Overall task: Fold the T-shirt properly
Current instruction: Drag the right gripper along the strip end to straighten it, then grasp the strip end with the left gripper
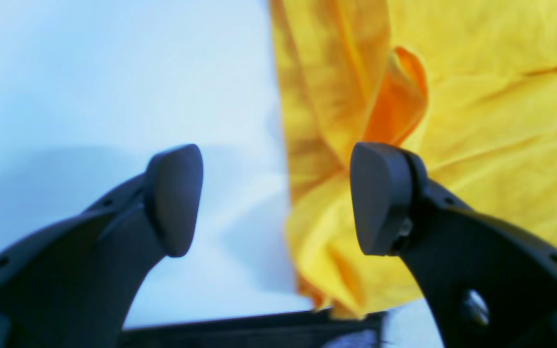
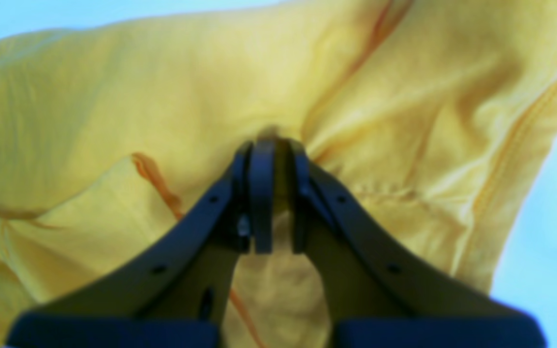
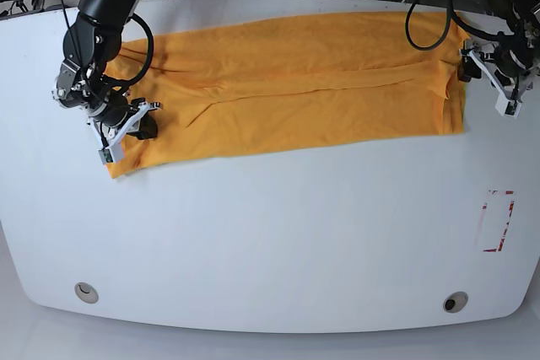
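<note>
Base view: one end of the shirt pinched, the other let go.
Right gripper (image 2: 271, 193) clamped on a bunch of the T-shirt (image 3: 295, 82); left gripper (image 1: 276, 198) spread wide, nothing between its pads, at the shirt's right-hand end. Shirt lies as a long folded band across the table (image 3: 253, 242). Risk: a one-sided pull by the clamped end would likely skew or drag the band, spoiling the fold.

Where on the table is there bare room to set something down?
The whole near half of the table is bare, from the T-shirt's front edge to the table's near rim, except a small red-marked rectangle at the right. The far strip is crowded with shirt and both arms.
</note>
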Tool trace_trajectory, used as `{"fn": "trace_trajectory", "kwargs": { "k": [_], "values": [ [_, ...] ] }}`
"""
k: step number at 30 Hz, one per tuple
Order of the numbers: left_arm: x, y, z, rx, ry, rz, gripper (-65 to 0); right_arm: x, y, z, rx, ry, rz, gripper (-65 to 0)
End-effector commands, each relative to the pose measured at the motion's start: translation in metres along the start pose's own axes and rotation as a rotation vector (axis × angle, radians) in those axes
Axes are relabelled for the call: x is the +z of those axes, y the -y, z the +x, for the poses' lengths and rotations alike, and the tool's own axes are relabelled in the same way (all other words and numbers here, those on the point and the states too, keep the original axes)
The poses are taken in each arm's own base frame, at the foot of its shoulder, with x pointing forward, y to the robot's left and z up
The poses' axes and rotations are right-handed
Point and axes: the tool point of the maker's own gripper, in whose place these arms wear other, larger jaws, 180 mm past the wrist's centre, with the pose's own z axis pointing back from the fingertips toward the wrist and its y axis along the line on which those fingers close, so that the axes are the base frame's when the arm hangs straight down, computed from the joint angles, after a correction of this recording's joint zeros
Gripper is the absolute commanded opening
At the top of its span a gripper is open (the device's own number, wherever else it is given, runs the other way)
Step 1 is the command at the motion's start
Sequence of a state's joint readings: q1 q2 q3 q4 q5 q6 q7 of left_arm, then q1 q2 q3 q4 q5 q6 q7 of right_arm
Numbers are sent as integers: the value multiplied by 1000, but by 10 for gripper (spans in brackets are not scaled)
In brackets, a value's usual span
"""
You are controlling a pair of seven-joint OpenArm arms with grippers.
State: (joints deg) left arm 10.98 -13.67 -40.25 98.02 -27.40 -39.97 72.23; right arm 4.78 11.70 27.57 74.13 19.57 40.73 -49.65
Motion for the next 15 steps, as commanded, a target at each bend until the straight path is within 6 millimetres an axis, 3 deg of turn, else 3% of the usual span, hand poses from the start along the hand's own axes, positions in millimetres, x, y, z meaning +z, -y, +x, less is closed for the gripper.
{"fn": "trace_trajectory", "kwargs": {
  "k": [1,10,15],
  "values": [
    [-3,0,13,31,52,-45,-203,-1,5,-23,11,-109,-37,-599],
    [-11,34,20,117,143,-253,-203,-6,-4,-23,3,-103,-19,-599],
    [-14,27,11,107,102,-211,-203,-6,-4,-25,0,-107,-17,-599]
  ]
}}
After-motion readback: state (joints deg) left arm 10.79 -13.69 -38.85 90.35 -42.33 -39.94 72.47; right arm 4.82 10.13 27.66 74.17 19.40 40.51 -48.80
